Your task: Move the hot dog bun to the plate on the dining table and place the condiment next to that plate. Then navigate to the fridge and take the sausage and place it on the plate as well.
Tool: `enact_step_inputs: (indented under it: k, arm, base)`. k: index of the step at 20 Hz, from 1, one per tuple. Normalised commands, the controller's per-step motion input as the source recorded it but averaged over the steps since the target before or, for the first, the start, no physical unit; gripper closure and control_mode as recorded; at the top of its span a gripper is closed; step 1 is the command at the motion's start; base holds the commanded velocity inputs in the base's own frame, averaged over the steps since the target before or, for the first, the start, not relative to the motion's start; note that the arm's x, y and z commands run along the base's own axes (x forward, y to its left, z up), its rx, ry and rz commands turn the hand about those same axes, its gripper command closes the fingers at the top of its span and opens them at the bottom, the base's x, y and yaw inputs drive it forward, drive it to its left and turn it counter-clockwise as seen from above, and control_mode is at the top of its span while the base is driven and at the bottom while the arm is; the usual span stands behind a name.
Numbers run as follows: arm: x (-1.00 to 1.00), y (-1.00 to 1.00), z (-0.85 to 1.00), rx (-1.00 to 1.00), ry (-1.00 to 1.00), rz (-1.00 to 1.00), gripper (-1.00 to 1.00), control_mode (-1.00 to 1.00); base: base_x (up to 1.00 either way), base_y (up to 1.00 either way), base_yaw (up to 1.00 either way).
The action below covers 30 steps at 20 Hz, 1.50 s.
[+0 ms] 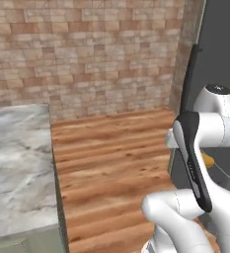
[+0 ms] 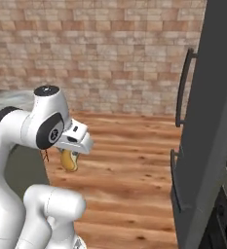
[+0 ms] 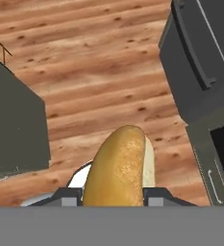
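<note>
A: Left to right?
B: Marble counter (image 1: 15, 163) far left, wooden floor (image 1: 111, 158) in the middle, brick wall (image 1: 87, 49) behind.
A: Gripper?
B: Gripper (image 3: 114, 194) is clamped on the hot dog bun (image 3: 118, 168), carried in the air above the floor.
A: Right side?
B: Tall dark grey fridge (image 2: 207, 136) with black handles (image 2: 183, 87).
</note>
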Motion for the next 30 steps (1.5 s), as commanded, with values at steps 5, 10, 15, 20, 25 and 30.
enact_step_inputs:
  k: [5,10,15,20,25,30]
  arm:
    - [0.0,0.0,0.0,0.0,0.0,0.0,1.0,1.0]
    - [0.0,0.0,0.0,0.0,0.0,0.0,1.0,1.0]
    - [0.0,0.0,0.0,0.0,0.0,0.0,1.0,1.0]
    - [0.0,0.0,0.0,0.0,0.0,0.0,1.0,1.0]
    - [0.0,0.0,0.0,0.0,0.0,0.0,1.0,1.0]
    - [0.0,0.0,0.0,0.0,0.0,0.0,1.0,1.0]
  base:
    - [1.0,-0.42,0.22]
    - [1.0,-0.39,0.19]
    - [1.0,-0.24,0.23]
    - [1.0,-0.18,0.28]
    - [1.0,-0.29,0.31]
    - [1.0,-0.35,0.38]
